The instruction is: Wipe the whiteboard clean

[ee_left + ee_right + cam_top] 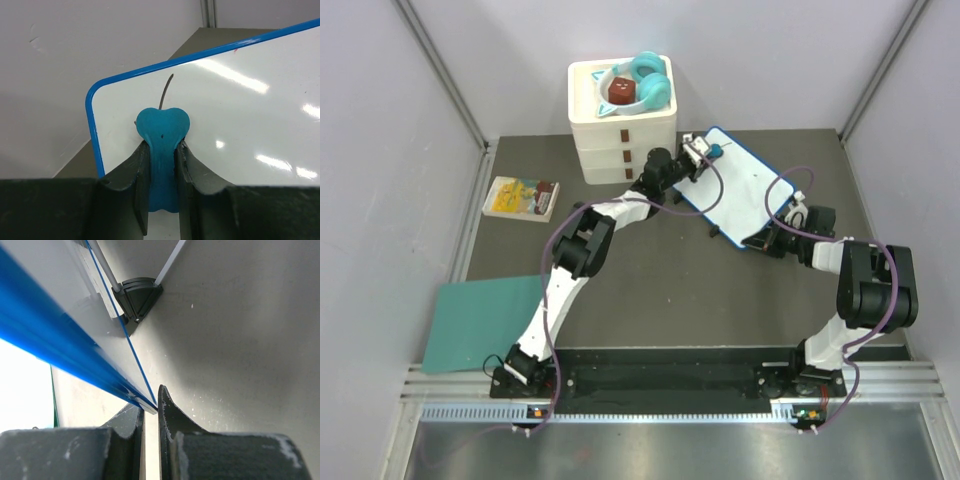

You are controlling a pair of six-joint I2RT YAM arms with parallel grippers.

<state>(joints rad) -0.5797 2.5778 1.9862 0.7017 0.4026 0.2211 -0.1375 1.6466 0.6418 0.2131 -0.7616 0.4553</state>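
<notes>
The whiteboard, white with a blue rim, lies tilted on the dark mat right of centre. My left gripper is shut on a small teal eraser and presses it on the board's far left corner. A short dark pen stroke runs up from the eraser. My right gripper is shut on the board's near blue rim and holds it by the edge. A black foot shows under the board.
A white drawer box with teal headphones and a brown block stands at the back. A yellow booklet lies at left. A flat teal sheet lies at the near left. Grey walls enclose the mat.
</notes>
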